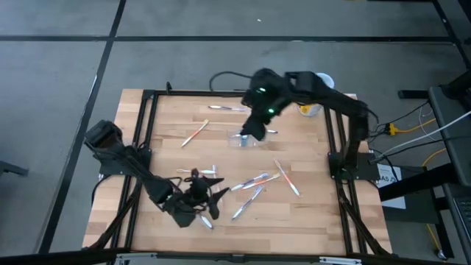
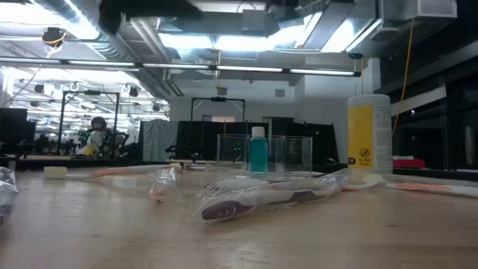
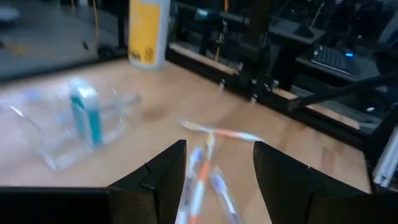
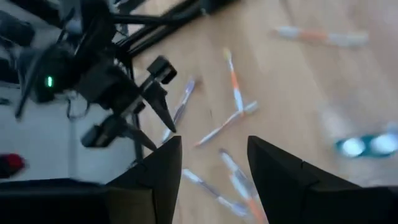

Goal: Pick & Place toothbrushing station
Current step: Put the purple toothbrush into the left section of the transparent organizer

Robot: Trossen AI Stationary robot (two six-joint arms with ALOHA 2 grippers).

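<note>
High view: your right tool point(image 1: 249, 137), fingers wide and empty, is too high to topple the clear holder point(image 1: 246, 140) beneath.

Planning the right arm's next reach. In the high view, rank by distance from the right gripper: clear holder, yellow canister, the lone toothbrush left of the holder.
From the right gripper:
1. clear holder, directly beneath it, table centre.
2. lone toothbrush, to its left.
3. yellow canister, back right edge, about as far as the toothbrush: too close to call.
</note>
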